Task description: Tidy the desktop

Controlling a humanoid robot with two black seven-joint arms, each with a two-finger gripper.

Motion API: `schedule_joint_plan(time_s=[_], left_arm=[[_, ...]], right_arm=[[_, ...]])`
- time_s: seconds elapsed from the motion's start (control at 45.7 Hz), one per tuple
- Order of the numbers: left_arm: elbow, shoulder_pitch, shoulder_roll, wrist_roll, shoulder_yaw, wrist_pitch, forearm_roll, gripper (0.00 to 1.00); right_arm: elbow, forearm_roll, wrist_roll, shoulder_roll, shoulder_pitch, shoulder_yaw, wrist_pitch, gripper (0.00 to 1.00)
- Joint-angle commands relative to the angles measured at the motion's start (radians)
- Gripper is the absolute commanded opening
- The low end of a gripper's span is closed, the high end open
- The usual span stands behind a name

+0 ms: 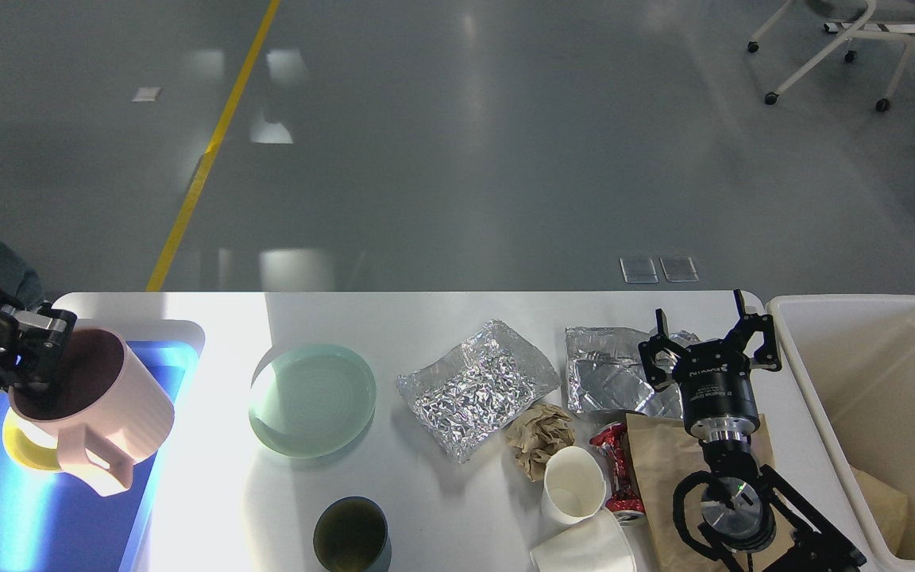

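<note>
The white desktop (pixel 434 318) carries dishes and litter. At the far left my left gripper (pixel 25 357) is shut on the rim of a pink mug (pixel 100 409), which hangs tilted over the blue tray (pixel 44 508) and partly covers a yellow dish (pixel 21 449) lying in it. On the right my right gripper (pixel 710 338) stands open above a flattened foil tray (pixel 608 373), holding nothing. A pale green plate (pixel 311 400) and a dark green cup (pixel 351 534) sit left of centre.
A crumpled foil sheet (pixel 473 385), a brown paper ball (pixel 538 438), two white paper cups (pixel 573 485), a crushed red can (pixel 615 469) and a brown paper bag (pixel 660 477) crowd the right half. A beige bin (pixel 870 413) stands beyond the right edge.
</note>
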Motion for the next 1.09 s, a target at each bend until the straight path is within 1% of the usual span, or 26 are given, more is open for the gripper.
schedule_joint_plan(time_s=[0.0,0.153,0.263,0.394,0.504,0.591,0.679,0.766,0.898,1.007,1.073], left_arm=[[0.000,-0.007,-0.030,-0.022,0.004,-0.001,0.000,0.00],[0.021,0.003,-0.011,-0.020,0.027,-0.001,-0.002,0.00],[0.072,0.040,0.052,-0.020,0.072,-0.001,-0.002,0.00],[0.216,0.189,0.143,-0.011,0.107,-0.001,0.017,0.00],[0.349,0.339,0.275,0.012,0.075,-0.001,0.056,0.00],[0.428,0.433,0.380,0.032,0.000,-0.001,0.144,0.00],[0.506,0.561,0.477,0.032,-0.095,-0.001,0.240,0.01],[0.601,0.693,0.545,0.032,-0.192,-0.001,0.282,0.01],[0.756,0.930,0.557,0.023,-0.370,-0.001,0.299,0.02],[0.853,1.112,0.556,0.023,-0.516,-0.001,0.297,0.02],[0.891,1.209,0.554,0.026,-0.609,-0.001,0.299,0.03]], right_arm=[[0.000,0.000,0.000,0.000,0.000,0.001,0.000,1.00],[0.001,0.000,0.000,0.000,0.000,0.001,0.000,1.00],[0.001,0.000,0.000,0.000,0.000,0.001,0.001,1.00],[0.001,0.000,0.000,0.000,-0.002,-0.001,0.001,1.00],[0.001,0.000,0.000,0.000,-0.002,-0.001,0.000,1.00],[0.001,0.000,0.000,0.000,0.000,-0.001,0.001,1.00],[0.001,0.000,0.000,0.000,0.000,-0.001,0.000,1.00],[0.001,0.001,0.000,0.000,0.000,-0.001,0.001,1.00],[0.001,0.000,0.000,0.000,0.000,-0.001,0.000,1.00],[0.001,0.000,0.000,0.000,-0.002,-0.001,0.000,1.00],[0.001,0.001,0.000,0.000,-0.002,-0.001,0.001,1.00]])
